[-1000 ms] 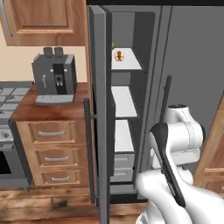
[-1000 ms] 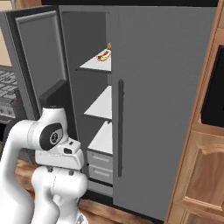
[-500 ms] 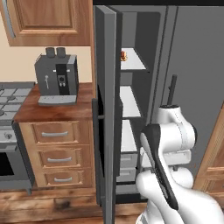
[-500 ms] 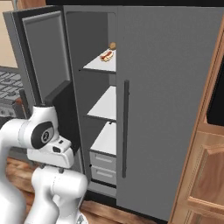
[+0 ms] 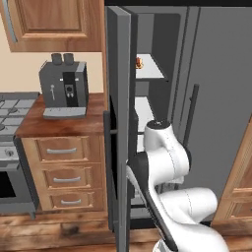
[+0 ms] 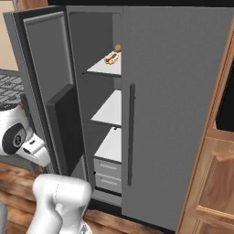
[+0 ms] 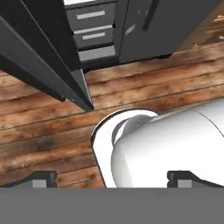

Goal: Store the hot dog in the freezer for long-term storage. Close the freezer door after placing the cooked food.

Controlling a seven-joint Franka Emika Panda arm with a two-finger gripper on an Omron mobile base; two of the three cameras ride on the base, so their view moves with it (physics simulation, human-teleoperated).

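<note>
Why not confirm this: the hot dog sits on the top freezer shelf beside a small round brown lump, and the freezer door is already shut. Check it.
One point is wrong: the freezer door stands wide open, not shut, as the right base view shows. The rest holds: the hot dog lies on the top shelf of the freezer, beside the small round brown lump.

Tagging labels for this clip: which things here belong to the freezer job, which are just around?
Job:
hot dog, on the top shelf
freezer, open
freezer door, swung wide
gripper, pointing at the floor

Just around:
round brown lump behind the hot dog
coffee machine
counter drawers
stove
</note>
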